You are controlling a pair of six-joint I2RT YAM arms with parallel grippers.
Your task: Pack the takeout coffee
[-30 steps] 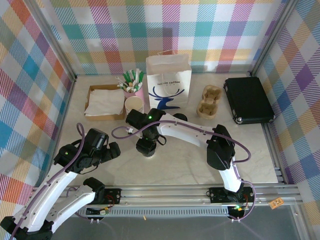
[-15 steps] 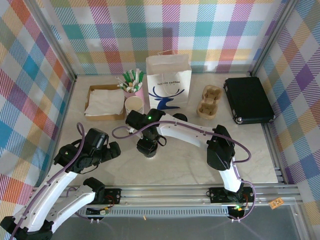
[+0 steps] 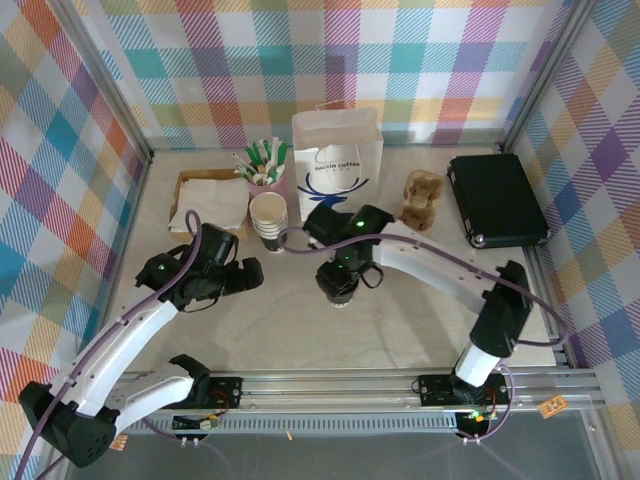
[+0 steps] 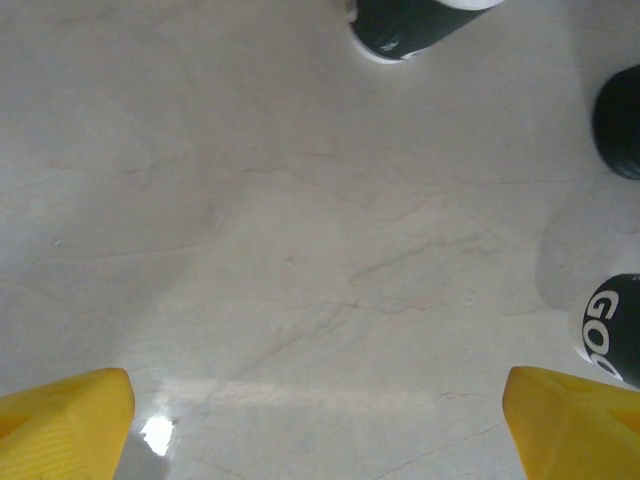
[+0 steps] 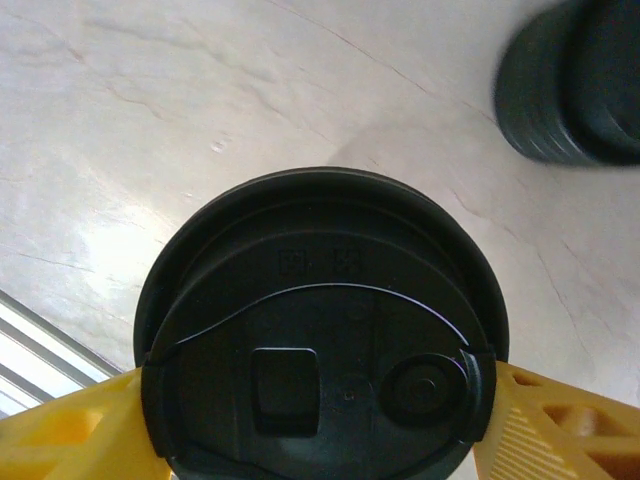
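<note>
At mid-table (image 3: 420,320), near the white bag (image 3: 337,160), the right gripper (image 5: 315,425) pinches the takeout coffee (image 5: 320,300) at its lid rim. The left gripper (image 4: 320,420) is spread, moving. The cup is likely light and crushable: grip gently beneath the lid.

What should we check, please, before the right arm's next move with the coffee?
1. Right gripper closed on the coffee, a finger against each side of its lid: ok.
2. Lid in place: ok.
3. Bag upright: ok.
4. Bag mouth open wide enough: cannot tell.
5. Left gripper open over bare table, apart from the coffee: ok.
6. Lid stack apart from the coffee: ok.
</note>
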